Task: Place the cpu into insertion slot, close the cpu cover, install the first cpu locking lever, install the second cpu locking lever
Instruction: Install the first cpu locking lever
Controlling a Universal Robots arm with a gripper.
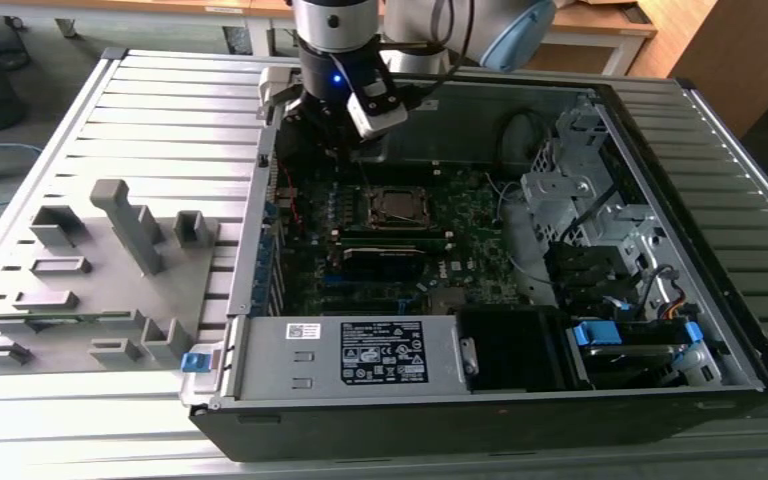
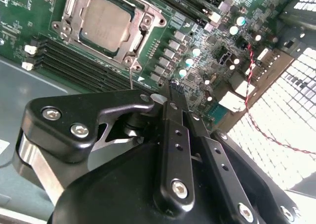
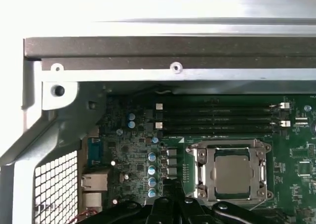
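End effector [image 2: 174,88] clenched, empty, above green motherboard [image 2: 207,41], near cpu [image 3: 232,172], cpu cover [image 3: 199,172] framing it

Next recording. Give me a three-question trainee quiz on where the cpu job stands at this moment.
1. True or false: the cpu sits inside the window of the cpu cover.
2. Pick one. The claw is: A) gripping the cpu; B) shut, empty, over the motherboard beside the socket; C) over the power supply.
3. Fill in: the grey fixture tray lies to the exterior view's ____ of the computer case.

Key: 1 true; 2 B; 3 left.
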